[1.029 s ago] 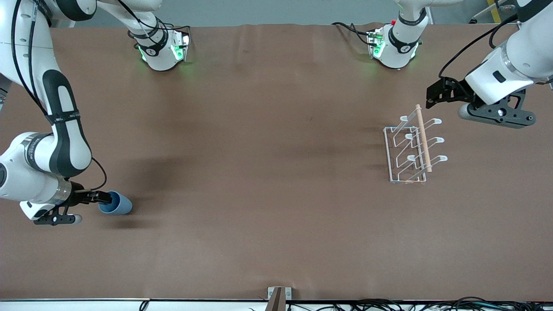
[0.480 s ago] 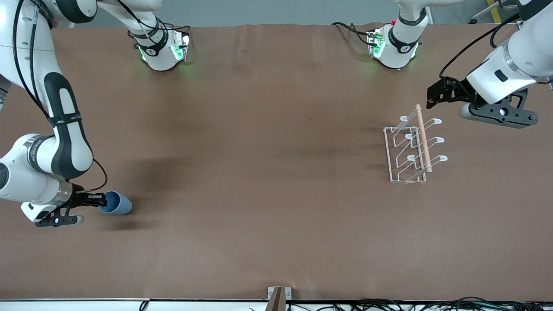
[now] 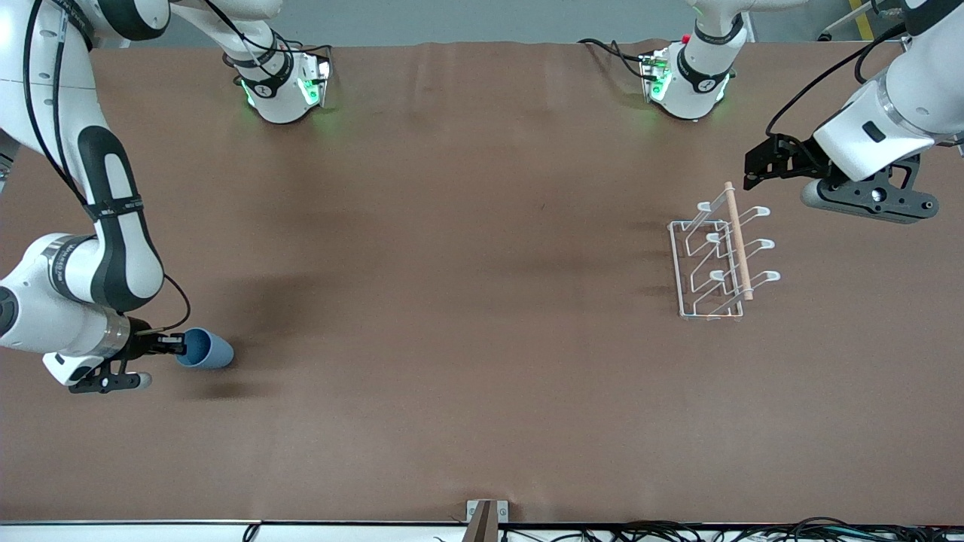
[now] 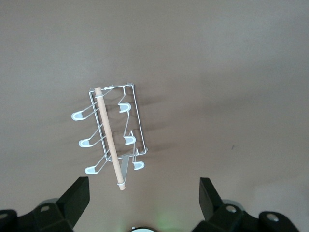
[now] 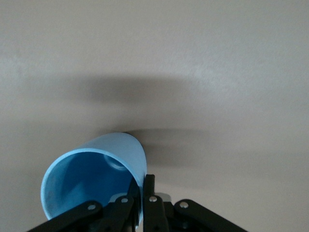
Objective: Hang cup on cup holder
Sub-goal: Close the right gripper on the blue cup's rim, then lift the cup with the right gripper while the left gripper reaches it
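Observation:
The light-blue cup [image 3: 207, 350] lies on its side at the right arm's end of the table, its open mouth toward my right gripper [image 3: 175, 345]. That gripper is shut on the cup's rim, one finger inside and one outside; the right wrist view shows the cup [image 5: 91, 179] pinched at the gripper [image 5: 143, 193]. The white wire cup holder [image 3: 719, 256] with its wooden rod stands at the left arm's end of the table. My left gripper [image 3: 753, 169] hovers open and empty over the table beside the holder's end. The holder also shows in the left wrist view [image 4: 113, 137].
The brown table cover [image 3: 467, 301] spans the whole work area. The two arm bases [image 3: 282, 83] stand along the edge farthest from the front camera. A small bracket [image 3: 486, 519] and cables sit at the edge nearest it.
The right gripper and the cup have shifted slightly away from the front camera and toward the table's middle, the cup held at the rim. The left arm has barely moved.

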You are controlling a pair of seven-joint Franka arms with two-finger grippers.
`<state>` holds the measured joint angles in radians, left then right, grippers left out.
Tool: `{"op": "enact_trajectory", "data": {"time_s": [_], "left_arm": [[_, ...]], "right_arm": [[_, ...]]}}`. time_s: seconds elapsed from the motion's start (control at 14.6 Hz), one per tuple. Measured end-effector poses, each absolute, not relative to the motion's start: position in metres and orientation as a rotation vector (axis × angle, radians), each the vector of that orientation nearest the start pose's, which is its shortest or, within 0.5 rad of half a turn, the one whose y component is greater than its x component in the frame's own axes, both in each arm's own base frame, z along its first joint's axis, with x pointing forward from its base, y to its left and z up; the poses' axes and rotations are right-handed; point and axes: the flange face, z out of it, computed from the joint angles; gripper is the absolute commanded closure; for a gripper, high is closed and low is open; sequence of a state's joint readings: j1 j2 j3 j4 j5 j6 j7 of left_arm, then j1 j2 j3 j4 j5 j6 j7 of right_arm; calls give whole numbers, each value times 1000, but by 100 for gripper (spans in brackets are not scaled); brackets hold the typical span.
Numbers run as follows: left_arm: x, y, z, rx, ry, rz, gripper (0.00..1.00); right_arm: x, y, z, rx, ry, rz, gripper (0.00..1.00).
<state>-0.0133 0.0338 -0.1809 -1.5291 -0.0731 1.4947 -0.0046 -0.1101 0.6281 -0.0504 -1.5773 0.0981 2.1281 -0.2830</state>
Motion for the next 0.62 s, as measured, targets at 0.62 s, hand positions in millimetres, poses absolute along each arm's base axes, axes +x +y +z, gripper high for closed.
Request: {"op": "enact_trajectory", "data": {"time_s": [0.62], "left_arm": [[553,-244,594,-3408,591,-24,0]], "right_arm": [[652,21,389,-2751,-197,265,99]]}}
